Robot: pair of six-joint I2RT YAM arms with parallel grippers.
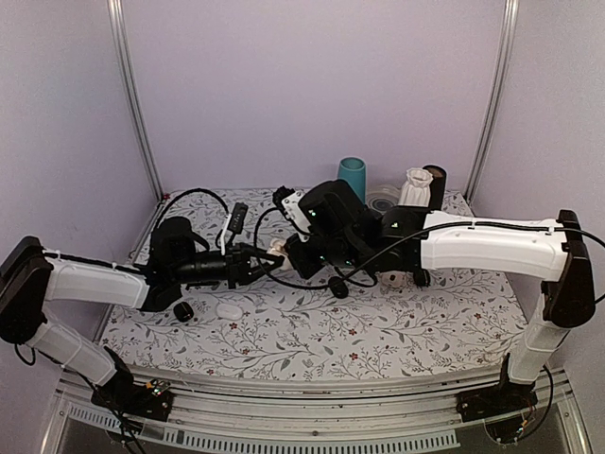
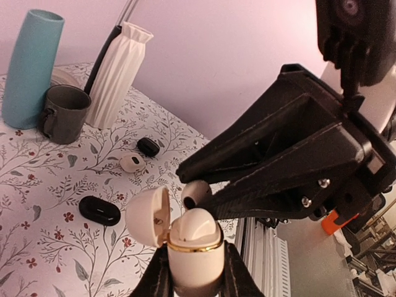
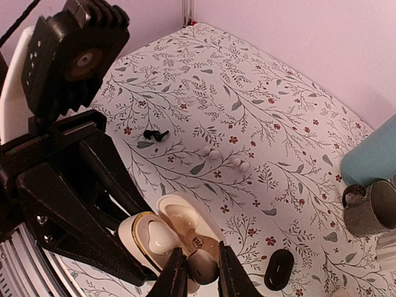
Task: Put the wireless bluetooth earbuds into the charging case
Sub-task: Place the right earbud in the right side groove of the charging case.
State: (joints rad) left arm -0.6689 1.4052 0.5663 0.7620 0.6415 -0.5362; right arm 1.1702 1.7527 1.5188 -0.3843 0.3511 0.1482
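My left gripper [image 2: 195, 275] is shut on a cream charging case [image 2: 195, 260] with a gold rim, its lid [image 2: 147, 216] hinged open to the left. One cream earbud [image 2: 195, 228] sits in the case. My right gripper [image 3: 201, 272] is shut on a second cream earbud [image 3: 204, 269], also in the left wrist view [image 2: 196, 193], held right at the case's open mouth [image 3: 151, 238]. In the top view both grippers, left [image 1: 260, 263] and right [image 1: 301, 253], meet above the table's middle. A tiny black piece [image 3: 156, 133] lies on the cloth; I cannot tell what it is.
A black oval case [image 2: 99, 210], a small black piece [image 2: 148, 146] and a small cream piece [image 2: 132, 163] lie on the flowered cloth. A teal vase [image 2: 31, 68], grey mug [image 2: 62, 114] and white ribbed vase [image 2: 117, 68] stand at the back. Two tiny white buds [image 3: 226, 159] lie nearby.
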